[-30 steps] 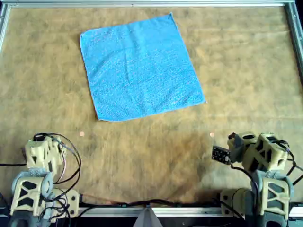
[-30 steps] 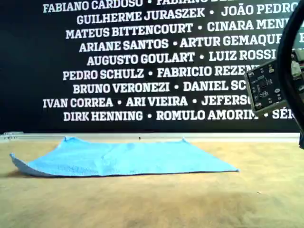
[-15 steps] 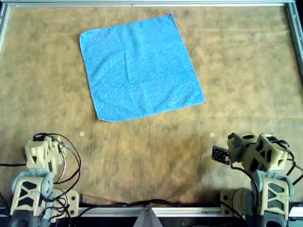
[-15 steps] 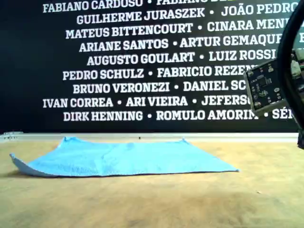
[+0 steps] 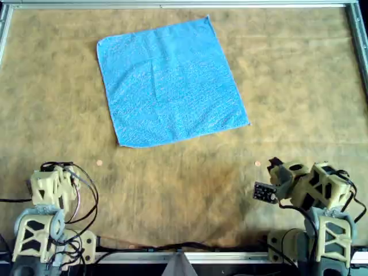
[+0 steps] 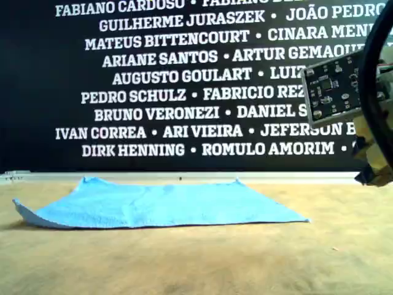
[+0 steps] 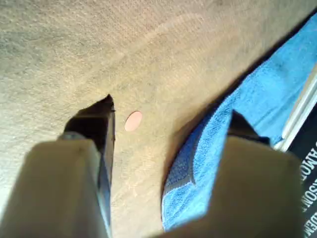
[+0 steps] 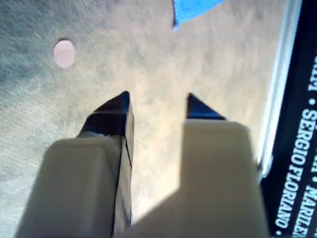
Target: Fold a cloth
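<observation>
The sky-blue cloth [image 5: 169, 80] lies flat and unfolded on the tan table, turned slightly, at the overhead view's upper middle. In the exterior view the cloth [image 6: 159, 206] lies flat with its left corner slightly lifted. My first gripper [image 7: 171, 109] is open and empty above the table, with a cloth corner [image 7: 257, 99] just beyond it; its arm [image 5: 52, 184] sits at the overhead view's lower left. My second gripper [image 8: 156, 99] is open and empty over bare table, far from a cloth corner [image 8: 190, 7]; its arm [image 5: 313, 184] sits at the lower right.
A small pink dot [image 5: 99, 163] lies on the table near the first arm and another dot [image 5: 257, 164] near the second. A metal rail [image 5: 172, 4] edges the table's far side. A black wall with white names [image 6: 184, 74] stands behind it.
The second arm has shifted: its head and circuit board moved towards the overhead view's left, and up and left in the exterior view. The cloth and the first arm have not moved.
</observation>
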Motion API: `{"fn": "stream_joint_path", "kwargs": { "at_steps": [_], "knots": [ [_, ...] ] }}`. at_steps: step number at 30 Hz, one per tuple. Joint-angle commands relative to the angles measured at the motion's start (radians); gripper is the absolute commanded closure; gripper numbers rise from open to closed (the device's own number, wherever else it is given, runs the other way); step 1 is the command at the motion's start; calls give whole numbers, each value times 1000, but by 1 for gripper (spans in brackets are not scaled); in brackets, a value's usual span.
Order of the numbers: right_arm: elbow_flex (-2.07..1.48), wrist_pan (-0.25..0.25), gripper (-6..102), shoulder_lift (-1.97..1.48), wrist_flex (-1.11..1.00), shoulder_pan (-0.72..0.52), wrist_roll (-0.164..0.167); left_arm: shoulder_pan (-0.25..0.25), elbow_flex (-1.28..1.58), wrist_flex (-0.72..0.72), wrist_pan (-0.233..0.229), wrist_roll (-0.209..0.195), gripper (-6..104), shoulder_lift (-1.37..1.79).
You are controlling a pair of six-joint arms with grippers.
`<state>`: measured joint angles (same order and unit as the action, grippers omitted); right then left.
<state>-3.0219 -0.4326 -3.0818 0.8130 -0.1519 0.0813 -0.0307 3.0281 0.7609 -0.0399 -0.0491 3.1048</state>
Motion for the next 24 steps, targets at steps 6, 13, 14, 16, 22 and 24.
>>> {"fn": "stream_joint_path", "kwargs": {
  "at_steps": [6, 13, 14, 16, 22, 24],
  "knots": [
    [26, -9, 25, -37, -48, 15, -5, -94, -43, -14, 9, -3, 12, 9],
    [-5, -3, 20, -37, -66, -2, -6, -371, -117, -15, 8, -8, 12, 11],
    [-6, -6, 20, -37, -64, 14, 5, -379, -123, -15, 8, -8, 11, 11],
    [-6, -6, 20, -37, -72, 17, 5, -380, -127, -15, 8, -9, 11, 11],
    [48, -6, 20, -37, -81, 18, 8, -388, -130, -17, 0, -5, 10, 9],
    [77, -6, 20, -37, -114, 21, -6, -388, -132, -17, -8, -6, 10, 9]
  ]
}}
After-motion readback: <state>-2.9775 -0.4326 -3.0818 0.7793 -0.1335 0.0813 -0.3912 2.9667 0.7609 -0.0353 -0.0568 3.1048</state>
